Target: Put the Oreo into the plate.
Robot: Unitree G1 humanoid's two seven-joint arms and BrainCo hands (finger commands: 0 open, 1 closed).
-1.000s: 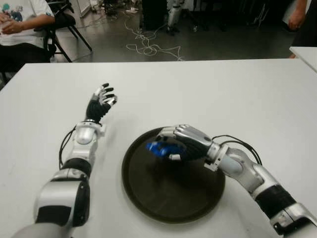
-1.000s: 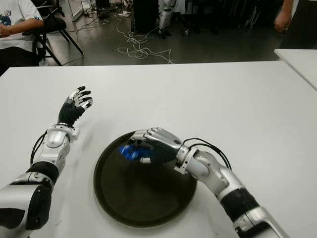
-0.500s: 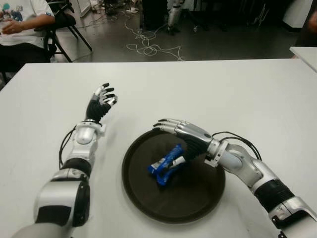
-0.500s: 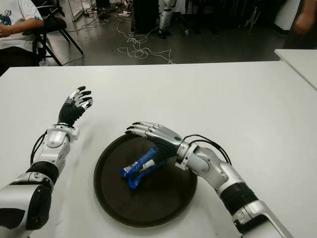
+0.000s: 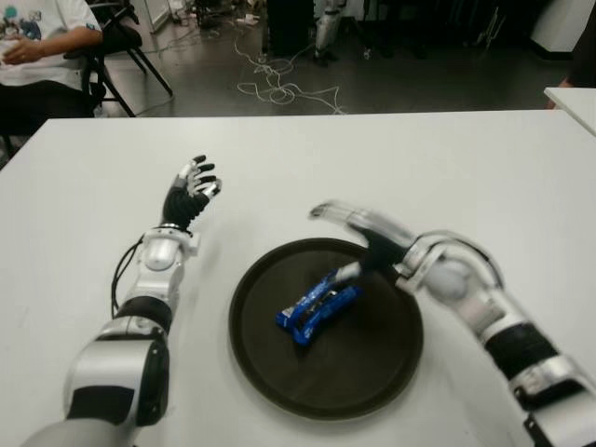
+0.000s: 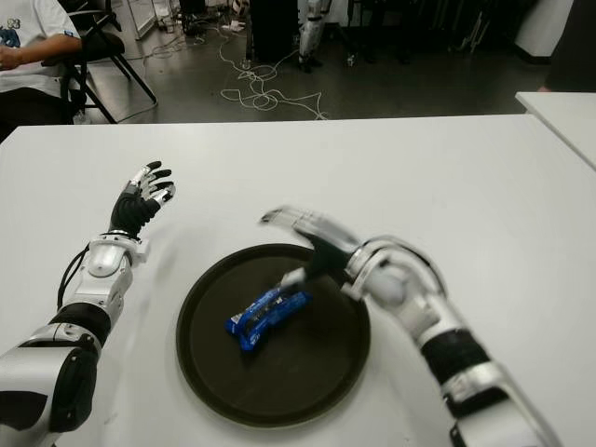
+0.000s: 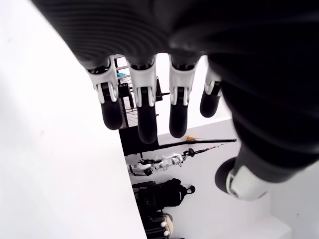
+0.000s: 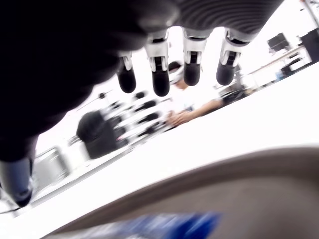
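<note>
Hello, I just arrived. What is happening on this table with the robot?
A humanoid robot is putting a blue Oreo packet into a round dark plate on the white table. The packet now lies inside the plate, nothing holding it. The right hand, fingers open, is above the plate's far edge, just beyond the packet. The left hand is open too, idle to the left of the plate.

The right robot hand is smeared by motion at frame centre; the Oreo blurs at the right wrist view's lower edge; a seated person is cut off upper left.
</note>
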